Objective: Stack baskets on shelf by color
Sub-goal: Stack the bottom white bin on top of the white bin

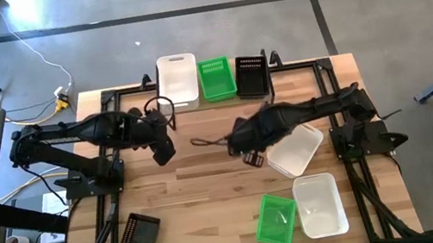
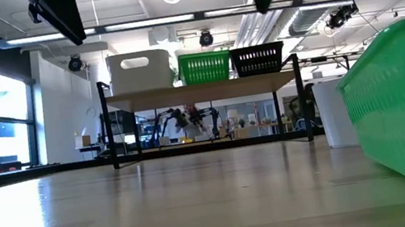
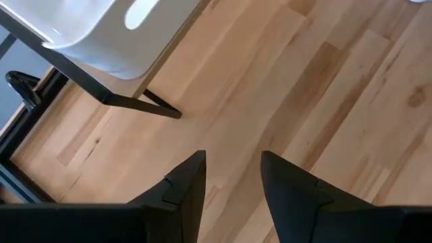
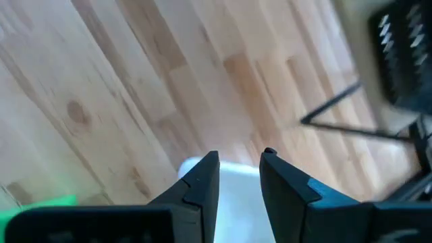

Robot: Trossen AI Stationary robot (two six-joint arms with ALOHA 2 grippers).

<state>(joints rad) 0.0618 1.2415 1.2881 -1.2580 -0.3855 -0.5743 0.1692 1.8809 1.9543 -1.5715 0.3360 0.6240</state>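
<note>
Wooden table (image 1: 200, 185) under open workshop ceiling, shelf (image 1: 217, 97) at the far edge: sorting is partly done.

I see one white basket (image 1: 177, 79), one green basket (image 1: 216, 79) and one black basket (image 1: 251, 76) standing side by side on the shelf. Loose ones wait on the table: two white baskets (image 1: 295, 151) (image 1: 318, 204) and a green one (image 1: 276, 220) on the right side near me, a black one (image 1: 137, 238) at the near left. My right gripper (image 1: 253, 158) hangs just beside the tilted white basket, fingers parted a little with nothing between them; in the wrist view white plastic (image 4: 229, 196) lies right beneath its fingertips. I judge I am going for that white basket next: settle the fingers over its rim, close, then carry it onto the white one on the shelf. My left gripper (image 3: 233, 177) hovers released and empty near the shelf's white end.
</note>
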